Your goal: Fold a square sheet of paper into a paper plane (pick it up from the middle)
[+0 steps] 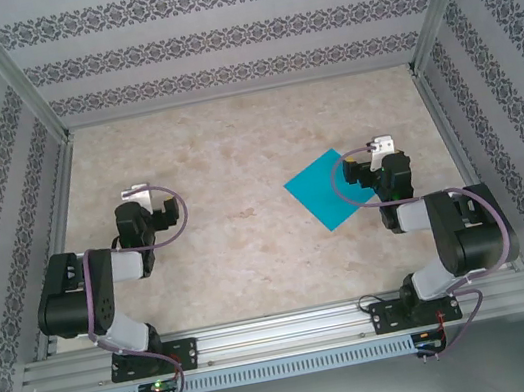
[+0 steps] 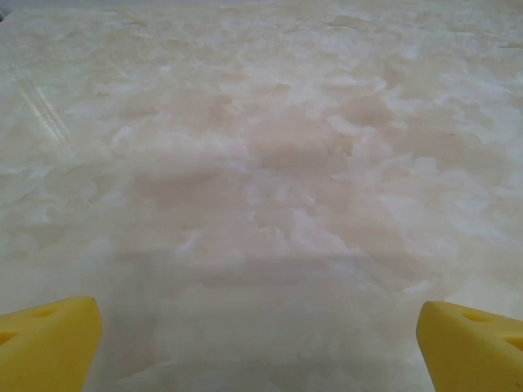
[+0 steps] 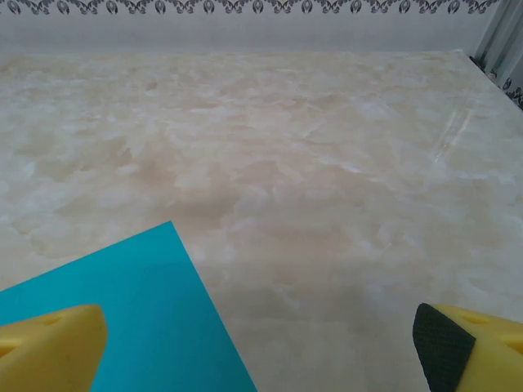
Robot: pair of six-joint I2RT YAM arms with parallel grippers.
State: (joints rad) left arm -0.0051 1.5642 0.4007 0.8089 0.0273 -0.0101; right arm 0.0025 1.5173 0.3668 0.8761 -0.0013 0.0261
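The square sheet of paper (image 1: 321, 194) is a flat, unfolded teal-blue square on the marbled table, right of centre and turned like a diamond. My right gripper (image 1: 371, 170) hangs open over the sheet's right corner. In the right wrist view the sheet (image 3: 122, 318) fills the lower left, and the left yellow finger (image 3: 49, 347) is above it while the right finger (image 3: 474, 347) is over bare table. My left gripper (image 1: 151, 213) is open over bare table on the left, well away from the sheet, with nothing between its fingers (image 2: 45, 343). No paper plane is in view.
The beige marbled table (image 1: 234, 150) is boxed in by patterned walls with aluminium posts (image 1: 13, 77) at the back corners. An aluminium rail (image 1: 286, 332) at the near edge carries both arm bases.
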